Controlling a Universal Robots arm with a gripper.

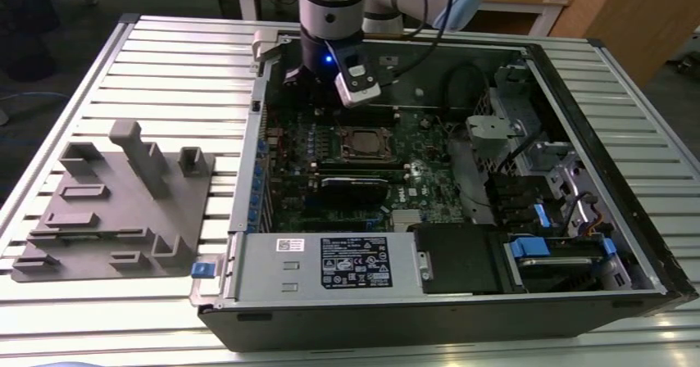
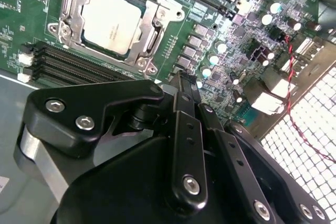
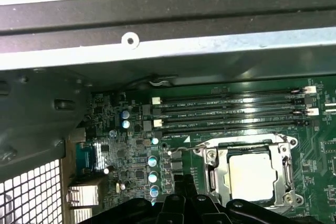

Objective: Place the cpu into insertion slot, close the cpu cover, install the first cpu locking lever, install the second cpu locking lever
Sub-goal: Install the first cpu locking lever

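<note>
Both fingers of the gripper (image 2: 182, 83) look closed on each other with nothing between them. In the second wrist view the tips hang over the green board (image 2: 21, 3), near one corner of the insertion slot (image 1: 340, 143) but apart from it. The cpu (image 2: 111, 21) lies flat in that slot, and the cpu cover (image 2: 151, 27) appears folded down around it, so the work in hand is probably the levers. A thin lever rod (image 3: 189, 149) runs along the slot's edge; whether it is latched cannot be told. Doing this well means bearing only on the rod's free end, pressing it down and tucking it under its catch, clear of the memory slots (image 3: 226, 111).
</note>
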